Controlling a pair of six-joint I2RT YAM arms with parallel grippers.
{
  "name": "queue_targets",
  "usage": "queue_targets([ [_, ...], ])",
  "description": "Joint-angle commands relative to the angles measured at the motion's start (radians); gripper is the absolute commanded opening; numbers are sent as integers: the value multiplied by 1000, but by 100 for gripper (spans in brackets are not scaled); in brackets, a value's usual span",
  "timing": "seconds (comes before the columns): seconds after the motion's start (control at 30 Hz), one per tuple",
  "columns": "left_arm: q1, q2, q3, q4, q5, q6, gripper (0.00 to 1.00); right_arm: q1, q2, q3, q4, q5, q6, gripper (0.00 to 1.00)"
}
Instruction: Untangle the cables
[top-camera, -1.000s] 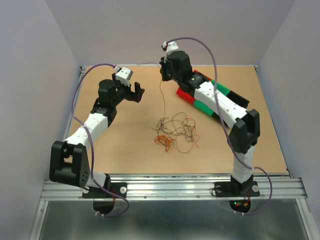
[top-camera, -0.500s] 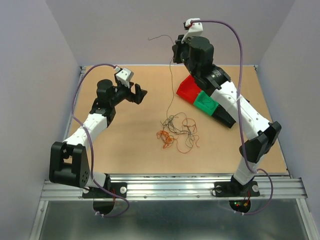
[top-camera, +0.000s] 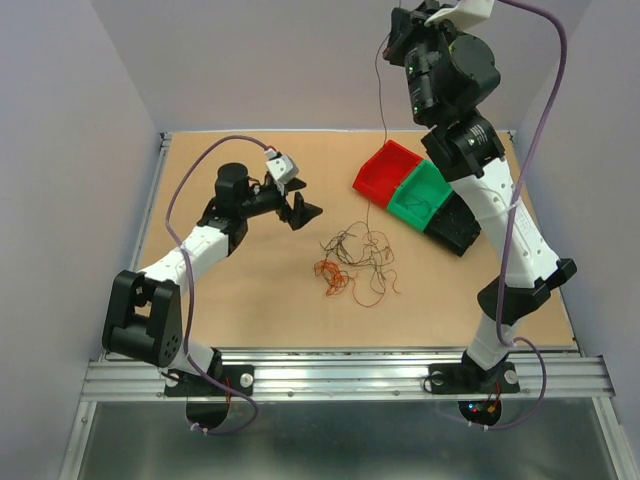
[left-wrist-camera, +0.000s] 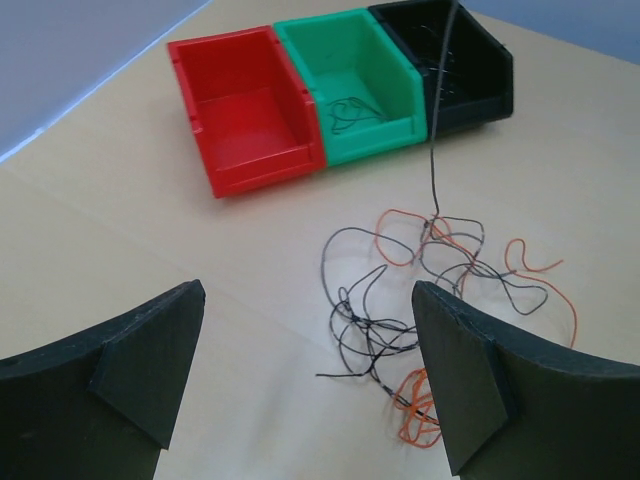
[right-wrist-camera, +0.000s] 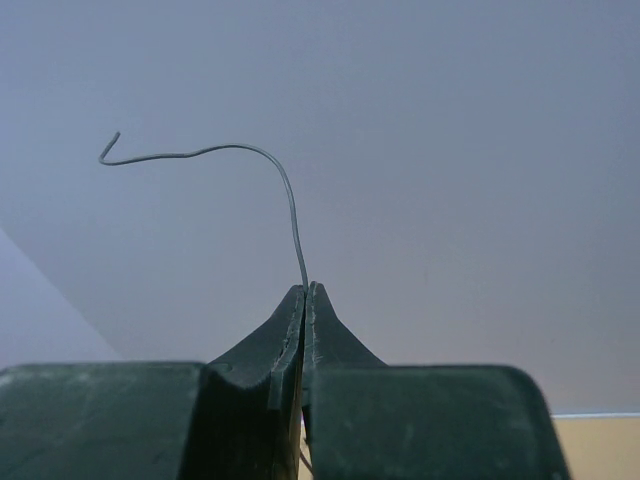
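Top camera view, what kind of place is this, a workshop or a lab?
Probably a robot lab test cell: a wooden tabletop boxed in by grey walls, the left arm and right arm bolted to an aluminium rail, plus a red bin, green bin and black bin.

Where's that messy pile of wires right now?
Top view: the wires lie on the table, just nearer than the red bin and green bin, right of the open left hand. One strand runs up to the raised right hand.
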Motion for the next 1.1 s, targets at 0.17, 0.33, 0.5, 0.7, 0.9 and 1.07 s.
queue_targets([
  [0.17, -112, -57, -45, -2, 42, 153, 96, -20, -25, 45, 213, 120, -66, 1],
  [0.33, -167, -34, -42, 38, 47, 136, 96, -20, -54, 5, 266, 117, -36, 1],
  [0.5, -247, 63, 56, 130, -47, 20, 94, -18, -88, -79, 292, 93, 32, 1],
  [0.7, -277, 205, 174, 202, -176, -77, 90, -20, -105, -125, 318, 93, 55, 1],
  [0.9, -325, 400, 369, 141, -170, -96, 69, -20, -122, -141, 341, 96, 47, 1],
  [1.07, -353, 503, 444, -26, -257, -31, 24, -20, -143, -133, 358, 151, 1, 1],
])
